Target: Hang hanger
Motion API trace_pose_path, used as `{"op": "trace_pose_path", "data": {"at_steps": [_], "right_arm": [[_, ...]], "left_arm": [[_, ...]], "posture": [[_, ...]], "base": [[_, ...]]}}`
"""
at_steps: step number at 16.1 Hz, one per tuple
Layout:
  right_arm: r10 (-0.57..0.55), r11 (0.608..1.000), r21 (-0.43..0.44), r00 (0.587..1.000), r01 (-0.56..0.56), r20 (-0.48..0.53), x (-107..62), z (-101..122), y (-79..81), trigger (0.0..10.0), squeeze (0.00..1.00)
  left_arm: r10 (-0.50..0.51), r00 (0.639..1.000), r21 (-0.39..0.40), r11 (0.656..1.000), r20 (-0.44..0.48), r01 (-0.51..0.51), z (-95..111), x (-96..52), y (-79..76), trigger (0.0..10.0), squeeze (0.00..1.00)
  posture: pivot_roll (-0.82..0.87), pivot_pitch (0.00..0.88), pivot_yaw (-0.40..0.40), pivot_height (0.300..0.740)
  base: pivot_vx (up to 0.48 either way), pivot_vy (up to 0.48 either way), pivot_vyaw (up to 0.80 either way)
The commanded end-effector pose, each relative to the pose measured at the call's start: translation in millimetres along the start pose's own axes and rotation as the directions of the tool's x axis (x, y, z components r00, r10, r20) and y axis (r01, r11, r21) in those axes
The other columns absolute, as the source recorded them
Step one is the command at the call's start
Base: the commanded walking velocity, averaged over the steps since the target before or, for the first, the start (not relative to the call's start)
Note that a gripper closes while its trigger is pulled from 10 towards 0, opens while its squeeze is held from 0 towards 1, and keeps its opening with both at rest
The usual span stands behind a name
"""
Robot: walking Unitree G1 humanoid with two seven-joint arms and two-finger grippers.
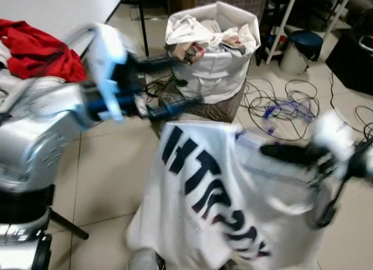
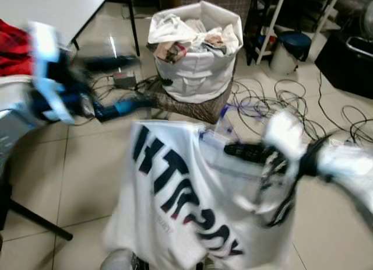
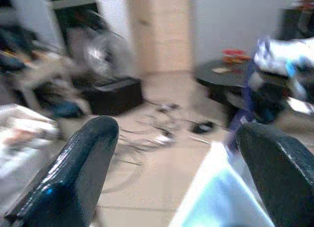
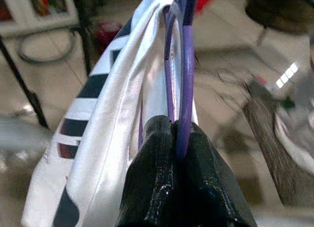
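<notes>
Left eye view: a white T-shirt [image 1: 204, 206] with dark lettering hangs over the tiled floor [image 1: 111, 176], its purple hanger [image 4: 182, 75] running lengthwise away from the right gripper [image 4: 179, 138], whose fingers are clamped together on it. The left gripper [image 1: 169, 86], fingers apart and empty, points toward a full laundry bag [image 1: 213, 54]; cables [image 1: 285, 104] sprawl beyond.
</notes>
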State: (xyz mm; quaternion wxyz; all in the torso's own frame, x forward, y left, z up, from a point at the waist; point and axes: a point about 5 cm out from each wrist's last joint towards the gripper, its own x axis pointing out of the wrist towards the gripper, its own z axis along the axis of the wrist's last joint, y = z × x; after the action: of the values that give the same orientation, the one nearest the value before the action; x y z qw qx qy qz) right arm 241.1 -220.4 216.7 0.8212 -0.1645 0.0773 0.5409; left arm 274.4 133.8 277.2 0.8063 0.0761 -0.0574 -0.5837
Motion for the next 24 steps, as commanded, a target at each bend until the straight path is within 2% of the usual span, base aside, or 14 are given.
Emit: {"op": "trace_pose_path", "data": {"at_steps": [1, 3, 5, 7, 9, 12, 13, 14, 15, 16, 19, 22, 23, 24], "right_arm": [[0.058, 0.998, -0.014, 0.998, -0.058, 0.009, -11.1, 10.4, -6.7, 10.0, 0.0], [0.142, 0.99, -0.016, 0.989, -0.142, 0.032, -18.9, 24.1, -11.7, 10.0, 0.0], [0.25, 0.968, -0.021, 0.968, -0.249, 0.015, -22.5, 34.7, -10.4, 10.0, 0.0], [0.268, 0.959, -0.07, 0.961, -0.273, -0.068, -20.5, 29.8, -12.2, 10.0, 0.0], [0.272, 0.954, -0.092, 0.954, -0.284, -0.125, -21.2, 25.0, -16.4, 10.0, 0.0], [0.248, 0.947, -0.16, 0.952, -0.278, -0.182, -20.5, 25.0, -26.9, 10.0, 0.0], [0.241, 0.943, -0.191, 0.954, -0.274, -0.176, -17.7, 28.2, -29.4, 10.0, 0.0], [0.254, 0.937, -0.203, 0.953, -0.284, -0.165, -14.6, 31.7, -28.9, 10.0, 0.0], [0.261, 0.932, -0.213, 0.952, -0.292, -0.162, -12.8, 32.9, -28.2, 10.0, 0.0], [0.286, 0.923, -0.218, 0.945, -0.316, -0.159, -9.7, 34.4, -25.7, 10.0, 0.0], [0.318, 0.908, -0.231, 0.934, -0.349, -0.161, -3.7, 35.3, -22.6, 10.0, 0.0], [0.305, 0.904, -0.252, 0.934, -0.345, -0.186, 1.1, 34.6, -24.7, 10.0, 0.0], [0.302, 0.904, -0.254, 0.935, -0.343, -0.188, 3.0, 35.9, -25.4, 10.0, 0.0], [0.3, 0.904, -0.257, 0.935, -0.342, -0.19, 3.5, 36.0, -25.5, 10.0, 0.0]], "left_arm": [[-0.088, 0.996, -0.032, 0.996, -0.029, 0.087, 1.0, 5.6, -0.7, 10.0, 1.0], [-0.122, 0.992, -0.058, 0.991, -0.039, 0.119, 1.7, 14.5, 4.1, 10.0, 1.0], [-0.209, 0.977, -0.144, 0.967, 0.03, 0.212, 10.0, 24.0, 4.3, 10.0, 1.0], [-0.319, 0.944, -0.201, 0.923, 0.079, 0.329, 16.2, 28.5, -4.2, 10.0, 1.0], [-0.373, 0.926, -0.236, 0.896, 0.062, 0.376, 15.2, 29.0, -6.9, 10.0, 1.0], [-0.389, 0.921, -0.288, 0.88, 0.018, 0.377, 15.0, 37.2, -11.1, 10.0, 1.0], [-0.347, 0.935, -0.264, 0.911, -0.08, 0.316, 6.5, 44.4, -13.5, 10.0, 0.54], [-0.286, 0.948, -0.263, 0.934, -0.141, 0.242, -3.2, 52.2, -13.5, 10.0, 0.26], [-0.267, 0.951, -0.275, 0.936, -0.155, 0.218, -7.5, 55.2, -13.9, 10.0, 0.2], [-0.248, 0.95, -0.273, 0.943, -0.188, 0.193, -16.3, 59.7, -16.6, 10.0, 0.0], [-0.221, 0.96, -0.323, 0.933, -0.17, 0.158, -20.0, 68.0, -17.7, 10.0, 0.0], [-0.28, 0.947, -0.345, 0.914, -0.156, 0.213, -16.1, 70.6, -27.6, 10.0, 0.0], [-0.316, 0.936, -0.352, 0.903, -0.154, 0.247, -16.7, 70.1, -34.3, 8.5, 0.0], [-0.327, 0.934, -0.364, 0.895, -0.144, 0.257, -16.2, 70.1, -36.3, 5.2, 0.0]], "posture": [[-0.07, 0.068, -0.016, 0.74], [-0.06, 0.067, -0.021, 0.74], [-0.07, 0.066, -0.022, 0.74], [-0.08, 0.066, -0.025, 0.74], [-0.08, 0.066, -0.029, 0.74], [-0.08, 0.067, -0.032, 0.74], [-0.07, 0.066, -0.033, 0.74], [-0.07, 0.067, -0.033, 0.74], [-0.07, 0.066, -0.032, 0.74], [-0.07, 0.067, -0.031, 0.74], [-0.07, 0.067, -0.03, 0.74], [-0.07, 0.07, -0.029, 0.74], [-0.07, 0.07, -0.029, 0.74], [-0.07, 0.07, -0.028, 0.74]], "base": [[0.0, 0.0, 0.0], [0.0, 0.0, 0.0], [0.0, 0.0, 0.0], [0.0, 0.0, 0.0], [0.0, 0.0, 0.0], [0.0, 0.0, 0.0], [0.0, 0.0, 0.0], [0.0, 0.0, 0.0], [0.0, 0.0, 0.0], [0.0, 0.0, 0.0], [0.0, 0.0, 0.0], [0.0, 0.0, 0.0], [0.0, 0.0, 0.0], [0.0, 0.0, 0.0]]}}
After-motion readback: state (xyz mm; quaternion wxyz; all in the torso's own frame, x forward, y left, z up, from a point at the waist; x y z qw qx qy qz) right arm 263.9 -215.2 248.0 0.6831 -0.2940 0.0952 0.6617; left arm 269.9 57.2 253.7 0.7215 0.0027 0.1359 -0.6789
